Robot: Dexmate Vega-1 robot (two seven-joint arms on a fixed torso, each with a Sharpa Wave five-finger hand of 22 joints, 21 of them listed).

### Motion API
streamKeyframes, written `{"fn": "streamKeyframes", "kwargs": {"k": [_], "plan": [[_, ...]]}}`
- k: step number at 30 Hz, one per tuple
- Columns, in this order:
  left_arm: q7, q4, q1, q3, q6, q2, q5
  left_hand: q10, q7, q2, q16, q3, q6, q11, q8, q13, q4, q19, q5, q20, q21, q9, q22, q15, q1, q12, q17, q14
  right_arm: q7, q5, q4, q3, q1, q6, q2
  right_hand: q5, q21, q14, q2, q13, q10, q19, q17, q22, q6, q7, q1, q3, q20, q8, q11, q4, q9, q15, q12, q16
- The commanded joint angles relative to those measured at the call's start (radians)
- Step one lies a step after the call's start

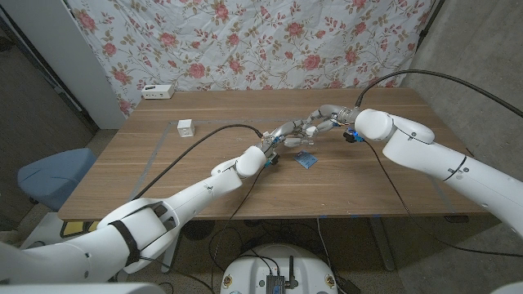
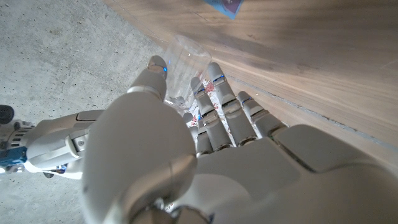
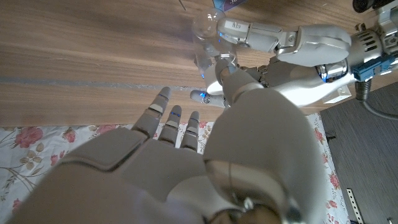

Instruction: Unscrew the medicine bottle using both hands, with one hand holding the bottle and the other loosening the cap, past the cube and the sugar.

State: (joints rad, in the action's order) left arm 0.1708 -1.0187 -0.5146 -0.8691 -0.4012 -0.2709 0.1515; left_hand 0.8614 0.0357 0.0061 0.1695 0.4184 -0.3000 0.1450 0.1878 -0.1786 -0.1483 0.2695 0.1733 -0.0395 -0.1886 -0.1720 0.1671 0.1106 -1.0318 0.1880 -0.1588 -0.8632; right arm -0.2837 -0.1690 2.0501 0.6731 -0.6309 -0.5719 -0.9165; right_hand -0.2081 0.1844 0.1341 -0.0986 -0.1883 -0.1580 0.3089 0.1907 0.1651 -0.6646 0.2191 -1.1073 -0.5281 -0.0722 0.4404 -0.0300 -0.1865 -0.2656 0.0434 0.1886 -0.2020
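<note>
Left hand wraps clear medicine bottle, fingers curled round it, lifted above table mid-field; right hand meets it at far end, thumb at bottle, other fingers spread; whether cap is pinched, cannot tell; keep your left grip firm, twist only right wrist; blue sugar packet just near of bottle; white cube well left; open room toward far edge.

a white power strip lies at the wooden table's far edge, well left of the hands, under a floral cloth; a blue chair stands left.
</note>
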Motion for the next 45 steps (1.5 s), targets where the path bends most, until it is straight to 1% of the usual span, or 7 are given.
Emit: {"fn": "streamKeyframes", "kwargs": {"k": [1, 5, 17, 26, 37, 42, 45], "plan": [[0.0, 0.014, 0.006, -0.001, -0.011, 0.004, -0.003, 0.026, 0.004, 0.006, 0.002, 0.007, -0.007, 0.012, -0.002, -0.005, 0.004, 0.009, 0.005, -0.132, 0.002, -0.004, 0.0, 0.098, -0.002, 0.006, -0.001, -0.013, -0.02, 0.045, -0.009, 0.004, 0.016, 0.011, -0.008, 0.0, 0.001, -0.009, 0.024, -0.002, 0.009, -0.004, -0.001, 0.002, 0.028, -0.001, 0.003, 0.018, -0.01, -0.022, 0.017, 0.009, 0.008, 0.013, -0.002, 0.004], [0.0, 0.018, 0.007, -0.002, -0.013, 0.005, -0.002, 0.026, 0.003, 0.006, 0.002, 0.009, -0.006, 0.012, -0.002, -0.005, 0.004, 0.009, 0.005, -0.132, 0.002, -0.004, 0.0, 0.099, -0.001, 0.006, -0.001, -0.014, -0.025, 0.055, -0.013, 0.005, 0.022, 0.016, -0.01, 0.003, 0.0, -0.019, 0.039, -0.003, 0.02, -0.01, -0.001, 0.003, 0.066, -0.005, 0.014, 0.034, -0.017, -0.048, 0.024, 0.016, 0.017, 0.022, -0.003, 0.007], [0.0, 0.032, 0.016, -0.005, -0.02, 0.01, -0.001, 0.025, 0.003, 0.005, 0.002, 0.014, -0.006, 0.012, -0.002, -0.005, 0.003, 0.009, 0.005, -0.131, 0.002, -0.004, 0.0, 0.099, 0.001, 0.005, -0.001, -0.014, -0.044, 0.073, -0.017, 0.011, 0.038, 0.017, -0.017, 0.009, -0.001, -0.041, 0.071, -0.003, 0.055, -0.026, -0.003, 0.003, 0.132, -0.02, 0.037, 0.065, -0.036, -0.096, 0.042, 0.02, 0.03, 0.047, -0.006, 0.011], [0.001, 0.032, 0.016, -0.006, -0.019, 0.011, 0.0, 0.024, 0.003, 0.004, 0.001, 0.017, -0.006, 0.012, -0.002, -0.005, 0.002, 0.009, 0.005, -0.13, 0.002, -0.004, 0.0, 0.1, 0.001, 0.005, -0.001, -0.014, -0.051, 0.08, -0.012, 0.013, 0.044, 0.011, -0.025, 0.019, 0.0, -0.057, 0.098, -0.004, 0.08, -0.034, -0.001, 0.003, 0.175, -0.049, 0.083, 0.096, -0.051, -0.125, 0.059, 0.036, 0.036, 0.065, -0.005, 0.011], [0.001, 0.025, 0.014, -0.007, -0.017, 0.009, 0.002, 0.024, 0.009, 0.003, 0.002, 0.02, -0.002, 0.012, -0.004, -0.006, 0.001, 0.01, 0.005, -0.131, 0.002, -0.004, 0.0, 0.099, 0.003, 0.005, -0.001, -0.014, -0.037, 0.066, 0.01, 0.018, 0.041, -0.024, -0.032, 0.027, 0.001, -0.065, 0.113, -0.005, 0.091, -0.038, 0.001, 0.004, 0.199, -0.068, 0.129, 0.119, -0.058, -0.142, 0.07, 0.051, 0.038, 0.075, -0.003, 0.01], [0.003, 0.022, 0.013, -0.008, -0.017, 0.008, 0.004, 0.024, 0.016, 0.002, 0.001, 0.022, 0.002, 0.012, -0.005, -0.006, 0.0, 0.01, 0.005, -0.131, 0.002, -0.004, 0.0, 0.099, 0.004, 0.004, -0.001, -0.014, -0.022, 0.049, 0.032, 0.022, 0.037, -0.059, -0.035, 0.032, 0.002, -0.067, 0.12, -0.005, 0.096, -0.039, 0.002, 0.004, 0.208, -0.095, 0.164, 0.136, -0.06, -0.149, 0.072, 0.063, 0.038, 0.079, -0.001, 0.008], [0.003, 0.016, 0.01, -0.007, -0.014, 0.005, 0.006, 0.025, 0.018, 0.001, 0.001, 0.023, 0.003, 0.013, -0.005, -0.006, 0.0, 0.01, 0.005, -0.13, 0.002, -0.004, 0.0, 0.099, 0.005, 0.005, -0.001, -0.014, -0.016, 0.036, 0.045, 0.029, 0.037, -0.087, -0.035, 0.033, 0.002, -0.068, 0.122, -0.005, 0.095, -0.039, 0.003, 0.004, 0.207, -0.101, 0.181, 0.143, -0.061, -0.15, 0.076, 0.07, 0.037, 0.08, 0.0, 0.007]]}}
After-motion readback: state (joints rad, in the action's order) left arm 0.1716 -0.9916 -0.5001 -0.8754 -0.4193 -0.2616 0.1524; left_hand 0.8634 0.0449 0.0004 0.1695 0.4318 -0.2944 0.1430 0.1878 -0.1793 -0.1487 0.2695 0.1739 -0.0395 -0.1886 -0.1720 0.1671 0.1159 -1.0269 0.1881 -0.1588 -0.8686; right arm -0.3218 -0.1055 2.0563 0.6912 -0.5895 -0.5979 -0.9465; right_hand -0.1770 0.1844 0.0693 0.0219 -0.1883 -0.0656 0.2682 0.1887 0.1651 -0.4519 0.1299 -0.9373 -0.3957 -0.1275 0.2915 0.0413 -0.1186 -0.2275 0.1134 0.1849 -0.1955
